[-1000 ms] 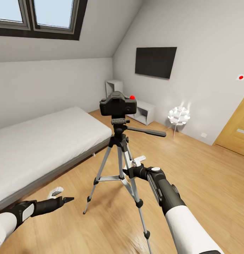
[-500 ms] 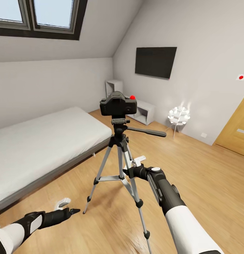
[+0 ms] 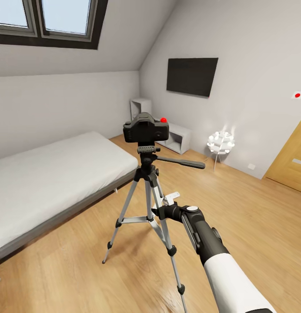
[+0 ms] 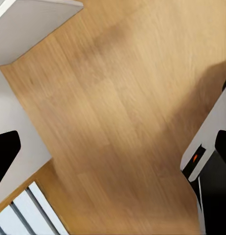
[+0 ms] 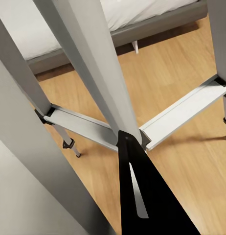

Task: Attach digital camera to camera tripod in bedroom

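Digital camera (image 3: 145,128) atop camera tripod (image 3: 147,204); right pincer (image 3: 168,204) seemingly alongside.

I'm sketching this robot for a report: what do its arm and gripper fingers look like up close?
The right arm has a glossy white forearm shell, then a black wrist section with a white round cap and a white bracket by the right gripper. In the right wrist view its fingers are black, tapering to a point, with a pale slit between.

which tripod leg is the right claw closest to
The front leg of the camera tripod, nearest the robot; the right claw sits against it, while the other two legs splay away.
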